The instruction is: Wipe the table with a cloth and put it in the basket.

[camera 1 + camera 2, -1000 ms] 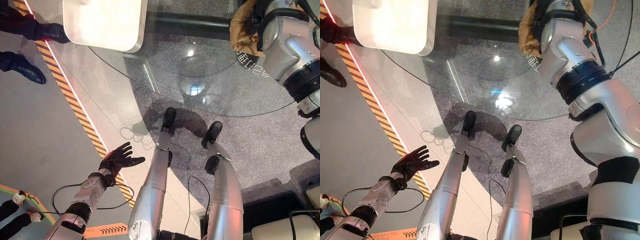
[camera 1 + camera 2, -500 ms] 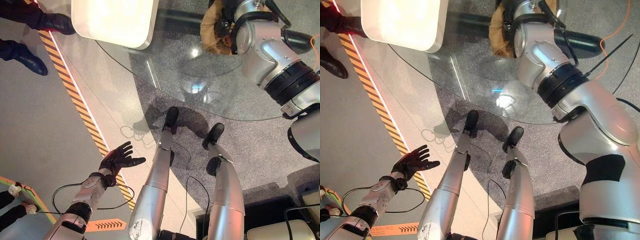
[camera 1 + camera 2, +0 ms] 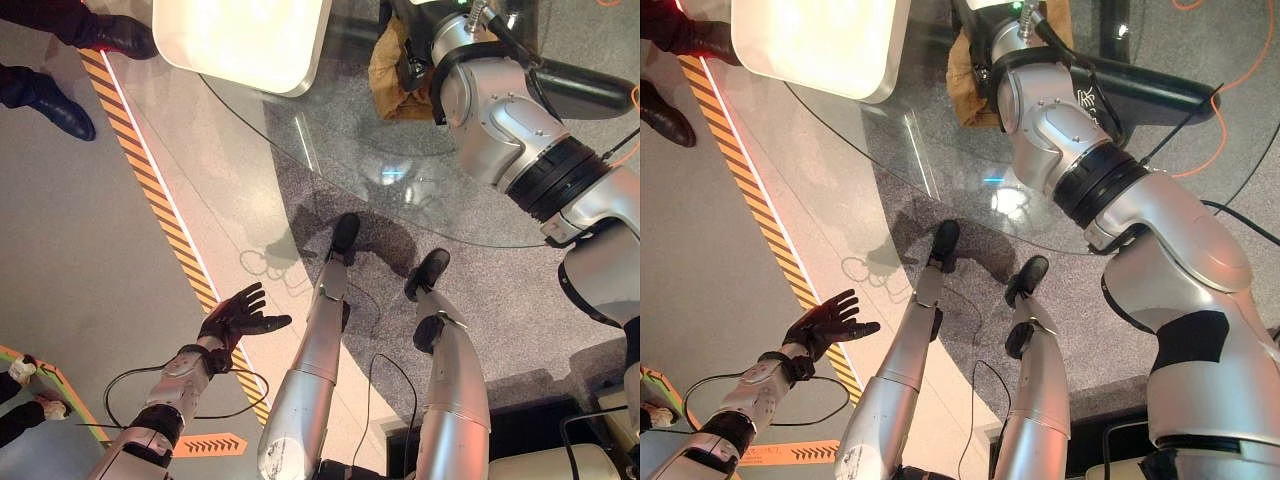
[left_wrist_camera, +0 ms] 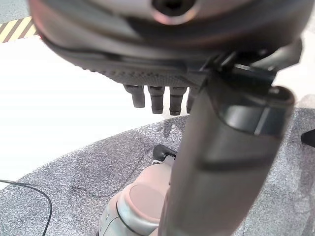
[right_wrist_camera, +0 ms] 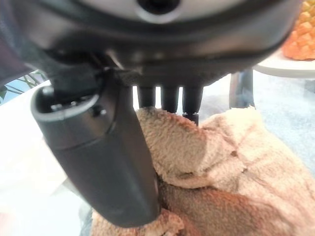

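Pressing down on a soft tan fluffy cloth (image 5: 231, 167) w/ the dark right hand (image 5: 98, 162). Thumb lies across the cloth, fingers (image 5: 170, 101) poke down into its folds, so prob. gripping a bunch of it, tho fingertips partly sunk in the fluff. Seen from the head, the cloth (image 3: 392, 70) sits on the round clear glass table (image 3: 330, 140), under the silver right arm, in from the table's near edge.

Looks light, floppy, squishy. Won't break, won't slip much bc fuzzy. Bunches up easy, so best grabbed at the thick lumpy middle, not a thin corner, else dangles + drags. Glass top is smooth, so cloth should slide well when pushed flat. Needs a bit of push to wipe, not much.

Further out: white rounded tray-like thing (image 3: 240, 35) rests on the table's left side, close beside the cloth. Maybe the basket, can't tell. Something orange and bumpy (image 5: 300, 37) on a pale surface past the cloth, too cut off to name.

Dark left hand (image 3: 238, 318) hangs low at the left side, away from the table, fingers spread + loose, holding nothing. Below it, grey floor w/ an orange-black striped line (image 3: 150, 190). Person's dark shoes (image 3: 55, 105) near the far left corner.
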Available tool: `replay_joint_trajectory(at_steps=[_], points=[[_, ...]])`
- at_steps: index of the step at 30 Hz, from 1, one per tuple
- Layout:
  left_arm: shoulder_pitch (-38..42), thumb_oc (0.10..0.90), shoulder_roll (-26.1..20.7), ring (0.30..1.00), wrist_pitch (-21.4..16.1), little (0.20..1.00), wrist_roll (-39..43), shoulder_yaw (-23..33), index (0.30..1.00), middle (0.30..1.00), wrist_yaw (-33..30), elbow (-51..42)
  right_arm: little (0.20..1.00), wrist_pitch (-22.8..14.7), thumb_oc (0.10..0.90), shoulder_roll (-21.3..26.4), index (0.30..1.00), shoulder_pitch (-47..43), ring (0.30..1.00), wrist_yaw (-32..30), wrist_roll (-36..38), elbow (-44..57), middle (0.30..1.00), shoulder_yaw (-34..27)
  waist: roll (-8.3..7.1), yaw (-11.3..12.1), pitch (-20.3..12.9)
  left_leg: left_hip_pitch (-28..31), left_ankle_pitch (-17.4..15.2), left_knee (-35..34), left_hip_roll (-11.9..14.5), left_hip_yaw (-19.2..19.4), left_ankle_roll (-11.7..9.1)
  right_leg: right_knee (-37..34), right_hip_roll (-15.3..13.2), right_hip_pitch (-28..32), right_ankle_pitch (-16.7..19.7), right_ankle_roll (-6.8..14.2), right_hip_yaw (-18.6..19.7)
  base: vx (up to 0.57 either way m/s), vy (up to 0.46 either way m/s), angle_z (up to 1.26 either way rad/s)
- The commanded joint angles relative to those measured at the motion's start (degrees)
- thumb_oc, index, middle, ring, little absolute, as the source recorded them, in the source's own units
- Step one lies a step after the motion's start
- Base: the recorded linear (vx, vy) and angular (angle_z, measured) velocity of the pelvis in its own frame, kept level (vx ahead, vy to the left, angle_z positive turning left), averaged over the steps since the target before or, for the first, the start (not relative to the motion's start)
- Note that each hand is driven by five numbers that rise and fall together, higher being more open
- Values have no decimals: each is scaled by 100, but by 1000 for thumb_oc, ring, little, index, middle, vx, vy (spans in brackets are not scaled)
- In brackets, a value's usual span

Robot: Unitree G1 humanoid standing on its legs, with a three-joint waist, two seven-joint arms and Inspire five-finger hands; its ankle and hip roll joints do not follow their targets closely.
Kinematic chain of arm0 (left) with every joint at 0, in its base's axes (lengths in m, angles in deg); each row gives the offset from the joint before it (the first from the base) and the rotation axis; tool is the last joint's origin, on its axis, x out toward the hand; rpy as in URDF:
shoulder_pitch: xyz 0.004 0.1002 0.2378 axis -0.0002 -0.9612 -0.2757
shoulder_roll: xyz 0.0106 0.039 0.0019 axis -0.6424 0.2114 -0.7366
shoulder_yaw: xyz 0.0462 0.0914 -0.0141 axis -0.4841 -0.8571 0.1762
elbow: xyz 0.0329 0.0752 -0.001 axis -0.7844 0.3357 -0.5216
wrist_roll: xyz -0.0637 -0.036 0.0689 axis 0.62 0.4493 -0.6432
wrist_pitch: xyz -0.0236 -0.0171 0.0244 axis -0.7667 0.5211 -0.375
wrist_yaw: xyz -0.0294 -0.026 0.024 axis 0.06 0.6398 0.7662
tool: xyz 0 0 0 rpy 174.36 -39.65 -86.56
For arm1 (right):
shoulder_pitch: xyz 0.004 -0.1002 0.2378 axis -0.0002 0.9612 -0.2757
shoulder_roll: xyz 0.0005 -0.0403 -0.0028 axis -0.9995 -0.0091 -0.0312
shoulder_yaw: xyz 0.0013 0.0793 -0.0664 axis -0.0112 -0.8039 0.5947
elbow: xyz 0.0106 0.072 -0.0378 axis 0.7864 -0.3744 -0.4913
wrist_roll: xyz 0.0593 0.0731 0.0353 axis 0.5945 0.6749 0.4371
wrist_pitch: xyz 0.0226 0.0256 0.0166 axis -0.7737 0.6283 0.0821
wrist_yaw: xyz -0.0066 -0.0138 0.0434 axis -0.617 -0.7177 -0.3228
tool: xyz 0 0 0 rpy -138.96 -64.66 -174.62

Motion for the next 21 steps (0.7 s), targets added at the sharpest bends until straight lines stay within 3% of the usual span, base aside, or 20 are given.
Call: replay_joint_trajectory(at_steps=[1,7,13,21], points=[[-686,800,-244,900,-72,900,-98,65,900,900,25,43,200,-285,100,-252,300,-232,300,-190,-362,855,300,-219,-60,87,-68,60,-591,621,-328,269,548,-502,-7,500,83,566,274,0,0,0],[-647,800,-291,900,-37,900,-86,87,900,900,14,50,200,-108,100,-211,300,-209,300,-298,-339,659,300,-233,-71,88,-68,34,-598,635,-331,261,553,-497,-4,487,92,576,273,0,0,0],[-618,800,-339,900,-10,900,-7,44,900,900,-21,36,200,343,100,-55,300,-356,300,-632,-203,198,300,-135,-78,72,-68,6,-610,651,-315,257,547,-487,2,471,96,580,290,-2,-1,1],[-674,800,-413,900,-48,900,58,-14,900,900,-102,5,200,410,100,416,300,-748,300,-1267,271,-1009,300,114,-137,49,-68,-15,-654,697,-277,246,530,-514,-16,493,148,593,275,-3,-5,2]])
